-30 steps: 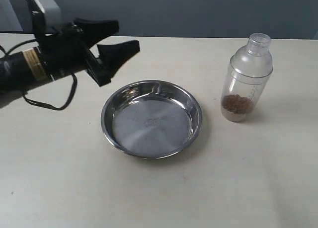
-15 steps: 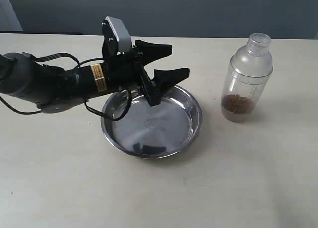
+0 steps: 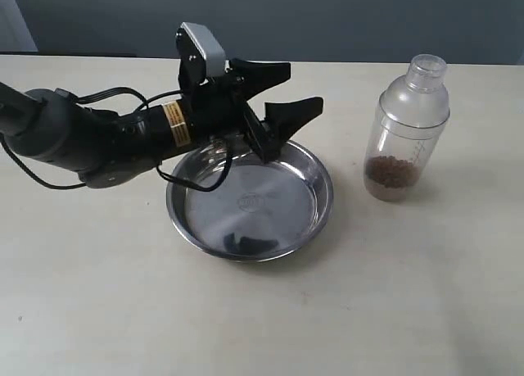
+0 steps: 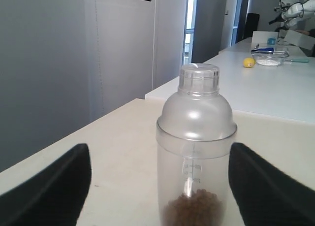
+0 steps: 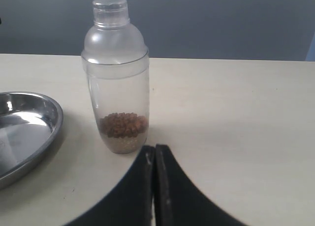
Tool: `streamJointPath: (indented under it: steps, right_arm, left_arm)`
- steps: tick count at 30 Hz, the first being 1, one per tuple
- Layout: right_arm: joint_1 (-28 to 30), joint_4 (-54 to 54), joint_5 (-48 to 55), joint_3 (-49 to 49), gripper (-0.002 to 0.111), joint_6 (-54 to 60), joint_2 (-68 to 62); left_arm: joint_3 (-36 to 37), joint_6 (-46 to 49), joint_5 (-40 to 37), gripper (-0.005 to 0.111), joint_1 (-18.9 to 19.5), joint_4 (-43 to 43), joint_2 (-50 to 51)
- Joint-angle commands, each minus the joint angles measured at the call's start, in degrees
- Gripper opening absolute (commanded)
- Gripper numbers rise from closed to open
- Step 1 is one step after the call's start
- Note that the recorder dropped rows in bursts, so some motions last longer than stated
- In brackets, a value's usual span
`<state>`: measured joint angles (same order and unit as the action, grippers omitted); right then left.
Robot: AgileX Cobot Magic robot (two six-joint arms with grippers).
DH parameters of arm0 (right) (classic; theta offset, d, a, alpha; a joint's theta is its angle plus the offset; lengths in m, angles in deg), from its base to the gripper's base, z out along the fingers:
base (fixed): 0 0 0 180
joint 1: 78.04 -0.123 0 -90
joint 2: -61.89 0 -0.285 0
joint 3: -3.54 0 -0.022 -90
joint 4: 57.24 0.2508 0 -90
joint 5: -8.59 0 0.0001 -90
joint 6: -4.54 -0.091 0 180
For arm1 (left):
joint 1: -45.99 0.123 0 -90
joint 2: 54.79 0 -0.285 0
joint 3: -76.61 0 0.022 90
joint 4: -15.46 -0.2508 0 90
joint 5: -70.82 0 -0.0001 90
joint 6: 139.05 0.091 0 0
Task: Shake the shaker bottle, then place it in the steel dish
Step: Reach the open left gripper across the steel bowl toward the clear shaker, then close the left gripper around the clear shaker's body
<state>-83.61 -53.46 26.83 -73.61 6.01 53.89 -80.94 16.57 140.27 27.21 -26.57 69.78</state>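
Note:
The shaker bottle [image 3: 407, 130] stands upright on the table at the right, brown granules in its bottom. The steel dish [image 3: 250, 197] lies in the middle with nothing in it. My left gripper [image 3: 293, 89] hangs open above the dish's far rim, pointing toward the bottle and still a good way short of it. In the left wrist view the shaker bottle [image 4: 196, 147] stands ahead between my spread black fingers [image 4: 51, 189]. The right wrist view shows my right gripper [image 5: 155, 152] shut and empty, just in front of the shaker bottle [image 5: 116, 78], with the dish rim [image 5: 47, 122] to one side.
The beige table [image 3: 393, 310] runs up to a dark blue wall at the back. My left arm and its cable [image 3: 98, 138] stretch across the left half of the table, over the dish's left side.
My left arm has swung from the far left across to above the dish, its open gripper now closer to the bottle. Bottle and dish have not moved.

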Motion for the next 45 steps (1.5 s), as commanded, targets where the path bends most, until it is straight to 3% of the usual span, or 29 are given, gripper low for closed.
streamJointPath:
  steps: [1, 6, 9, 11, 12, 13, 20, 24, 31, 38, 45]
  right_arm:
    - [-0.2, -0.1, -0.7, -0.1, -0.001, 0.0, 0.2]
    - [-0.2, -0.1, -0.7, -0.1, -0.001, 0.0, 0.2]
    - [-0.2, -0.1, -0.7, -0.1, -0.001, 0.0, 0.2]
    - [-0.2, -0.1, -0.7, -0.1, -0.001, 0.0, 0.2]
    - [-0.2, -0.1, -0.7, -0.1, -0.001, 0.0, 0.2]
    - [-0.2, -0.1, -0.7, -0.1, -0.001, 0.0, 0.2]
    - [-0.2, -0.1, -0.7, -0.1, -0.001, 0.0, 0.2]
    - [-0.2, -0.1, -0.7, -0.1, -0.001, 0.0, 0.2]
    - [-0.2, -0.1, -0.7, -0.1, -0.001, 0.0, 0.2]
    - [-0.2, -0.1, -0.7, -0.1, -0.001, 0.0, 0.2]
    - [-0.2, -0.1, -0.7, -0.1, -0.001, 0.0, 0.2]
  left_arm:
    - [-0.2, -0.1, 0.5, 0.073, -0.5, -2.6, 0.2]
    - [-0.2, 0.4, -0.9, 0.071, -0.5, 1.1, 0.3]
    - [-0.3, 0.6, 0.0, 0.071, -0.8, -2.3, 1.0]
    - [-1.4, 1.0, 0.5, 0.081, -0.9, -5.9, 2.2]
    - [-2.3, 0.8, 0.5, 0.102, -0.9, -6.5, 3.1]
    - [-2.5, 0.4, 0.5, 0.105, -0.9, -6.7, 3.6]
    - [-4.9, 0.3, 0.5, 0.105, -0.9, -8.9, 7.0]
    - [-6.8, 0.9, 0.5, 0.105, -2.8, -7.6, 7.0]
    - [-12.6, 1.0, -1.7, 0.105, -9.6, -1.5, 10.8]
    - [-13.4, -0.6, 0.5, 0.105, -9.9, 11.2, 16.0]
    - [-16.8, -0.4, 0.5, 0.105, -11.4, 11.0, 18.7]
